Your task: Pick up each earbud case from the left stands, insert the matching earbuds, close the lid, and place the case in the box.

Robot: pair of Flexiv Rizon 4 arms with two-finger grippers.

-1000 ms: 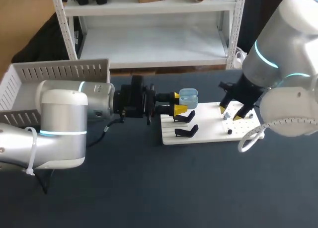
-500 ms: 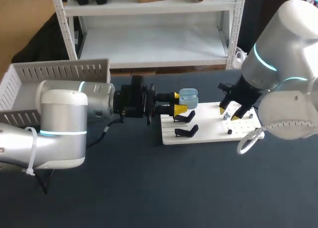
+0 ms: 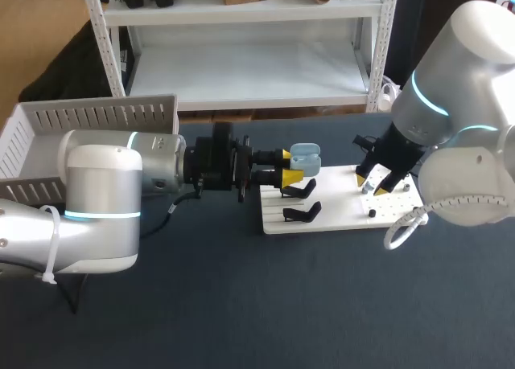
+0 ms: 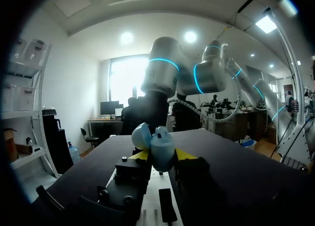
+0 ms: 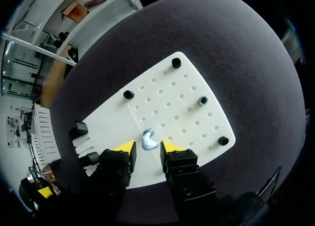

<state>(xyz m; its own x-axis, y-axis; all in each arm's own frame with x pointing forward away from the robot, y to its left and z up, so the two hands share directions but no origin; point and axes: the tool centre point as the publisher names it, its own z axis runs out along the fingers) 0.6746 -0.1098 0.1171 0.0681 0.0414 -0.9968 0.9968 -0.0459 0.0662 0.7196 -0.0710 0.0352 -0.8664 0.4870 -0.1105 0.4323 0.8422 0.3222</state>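
My left gripper (image 3: 288,166) is shut on a light blue earbud case (image 3: 305,158) whose lid stands open, held above the left end of the white board (image 3: 338,216). In the left wrist view the case (image 4: 158,146) sits between the yellow tips of that gripper (image 4: 156,156). Two black stands (image 3: 302,213) below it are bare. My right gripper (image 5: 148,147) hangs over the board's pegged half, and a pale earbud (image 5: 147,140) lies between its fingers with a thin gap on each side. In the head view the right gripper (image 3: 369,184) points down at the board.
Black pegs (image 5: 176,63) and a grey peg (image 5: 202,101) stick up from the white board around the earbud. A white slatted box (image 3: 88,116) stands at the table's far left, behind my left arm. Dark table surface lies in front of the board.
The right gripper's fingers have drawn closer together around the earbud. The left arm and the case have stayed where they were.
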